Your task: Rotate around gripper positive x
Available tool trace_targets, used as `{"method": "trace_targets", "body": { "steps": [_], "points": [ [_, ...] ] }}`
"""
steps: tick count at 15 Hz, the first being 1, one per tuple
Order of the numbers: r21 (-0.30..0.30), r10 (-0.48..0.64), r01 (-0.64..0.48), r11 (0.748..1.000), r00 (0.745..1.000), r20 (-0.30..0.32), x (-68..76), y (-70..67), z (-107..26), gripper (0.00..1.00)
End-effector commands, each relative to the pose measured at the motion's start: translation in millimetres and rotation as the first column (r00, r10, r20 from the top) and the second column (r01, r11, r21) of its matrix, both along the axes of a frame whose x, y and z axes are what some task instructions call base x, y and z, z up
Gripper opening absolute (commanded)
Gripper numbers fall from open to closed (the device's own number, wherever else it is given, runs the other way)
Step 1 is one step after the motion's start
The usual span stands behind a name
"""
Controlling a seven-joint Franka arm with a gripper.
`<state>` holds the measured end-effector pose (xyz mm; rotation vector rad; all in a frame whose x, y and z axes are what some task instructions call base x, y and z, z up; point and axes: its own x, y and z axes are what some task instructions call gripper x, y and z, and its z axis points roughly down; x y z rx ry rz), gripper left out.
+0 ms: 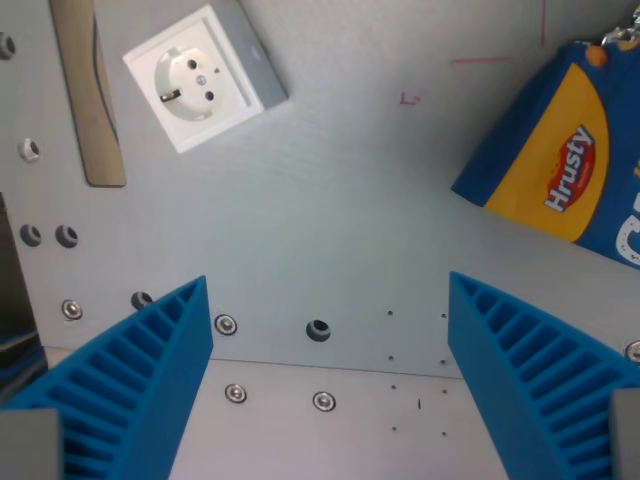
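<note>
My gripper is open and empty. Its two blue ribbed fingers show at the bottom of the wrist view, one finger at the left and the other finger at the right, with a wide gap between them. They hang above a bare grey metal table. Nothing lies between the fingers.
A white wall socket on a grey block lies at the upper left. A wooden strip runs down the far left. A blue and yellow Hrusty packet lies at the upper right. Bolts and holes dot the table near the fingers.
</note>
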<state>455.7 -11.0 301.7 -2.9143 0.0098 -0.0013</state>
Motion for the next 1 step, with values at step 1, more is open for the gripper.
{"method": "trace_targets", "body": {
  "steps": [1],
  "points": [
    [0.246,0.026,-0.024,0.969,1.000,-0.005,0.3,-5.5,2.2,1.00]
  ]
}}
